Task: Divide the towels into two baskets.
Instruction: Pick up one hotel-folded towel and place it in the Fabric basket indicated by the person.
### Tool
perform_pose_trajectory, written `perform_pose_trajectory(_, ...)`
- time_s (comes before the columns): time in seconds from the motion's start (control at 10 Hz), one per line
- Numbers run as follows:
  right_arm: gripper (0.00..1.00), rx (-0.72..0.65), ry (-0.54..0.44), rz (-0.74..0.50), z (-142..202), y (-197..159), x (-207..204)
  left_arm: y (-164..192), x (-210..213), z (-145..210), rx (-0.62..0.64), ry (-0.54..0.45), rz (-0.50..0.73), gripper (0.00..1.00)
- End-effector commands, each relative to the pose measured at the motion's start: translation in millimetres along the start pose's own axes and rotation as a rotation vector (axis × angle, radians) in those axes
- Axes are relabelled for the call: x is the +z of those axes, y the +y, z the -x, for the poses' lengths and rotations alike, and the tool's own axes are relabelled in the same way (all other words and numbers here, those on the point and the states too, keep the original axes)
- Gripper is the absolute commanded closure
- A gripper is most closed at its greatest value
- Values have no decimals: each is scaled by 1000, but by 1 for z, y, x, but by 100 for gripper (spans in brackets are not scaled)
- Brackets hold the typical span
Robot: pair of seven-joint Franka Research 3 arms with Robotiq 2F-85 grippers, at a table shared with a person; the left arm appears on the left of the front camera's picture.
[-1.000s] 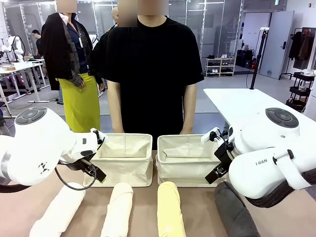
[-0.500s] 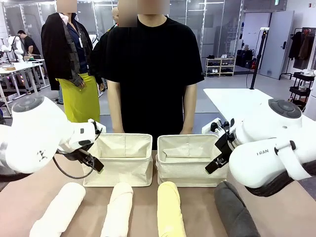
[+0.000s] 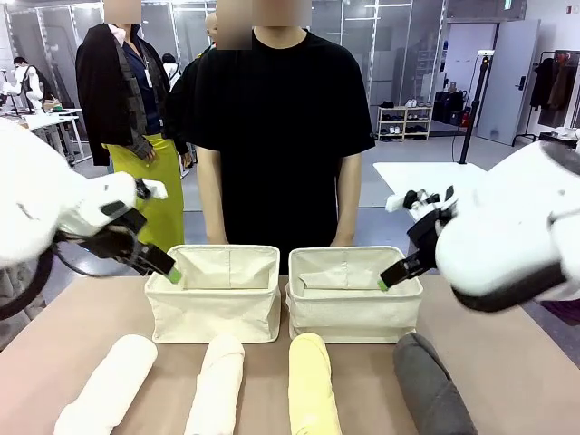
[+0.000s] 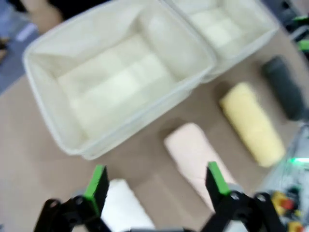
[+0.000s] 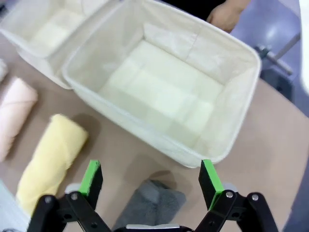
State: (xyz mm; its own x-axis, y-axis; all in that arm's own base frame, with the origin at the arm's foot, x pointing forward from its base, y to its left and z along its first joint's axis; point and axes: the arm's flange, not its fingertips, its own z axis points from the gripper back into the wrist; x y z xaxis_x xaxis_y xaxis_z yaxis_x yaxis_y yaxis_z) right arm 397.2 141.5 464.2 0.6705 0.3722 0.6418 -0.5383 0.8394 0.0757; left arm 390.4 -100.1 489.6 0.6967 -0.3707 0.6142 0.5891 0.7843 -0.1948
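1. No towel is sorted yet. The white (image 3: 109, 385), cream (image 3: 216, 385), yellow (image 3: 313, 385) and grey (image 3: 430, 385) rolls lie in a row on the surface (image 3: 54, 326), just on the near side of the baskets.
2. The left basket (image 3: 213, 313) and right basket (image 3: 353, 317) stand side by side, touching, with nothing inside.
3. The left end effector (image 4: 157, 183) rises released and empty above the white and cream rolls, centred on neither.
4. The right end effector (image 5: 150, 177) is also spread and empty, with the grey roll's end below it.
5. I judge this to be the arms rising away from the rolls before the first pick.
6. Next, each arm should centre on one roll, straddle its width, descend and clench. It then needs to lift the roll clear of the soft wall, so that two go to each basket.
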Motion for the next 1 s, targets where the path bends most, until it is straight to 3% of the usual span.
perform_pose_trajectory(0.0, 0, -136, -74, -252, 29, -38, 43, 40, 42, 27, 94, -85, 294, 0)
perform_pose_trajectory(0.4, 0, -451, -209, -586, 75, -104, 89, 104, 74, 83, 386, -181, 564, 0)
perform_pose_trajectory(0.9, 0, -740, -376, -547, 177, -198, 139, 193, 119, 168, 635, -371, 583, 0)
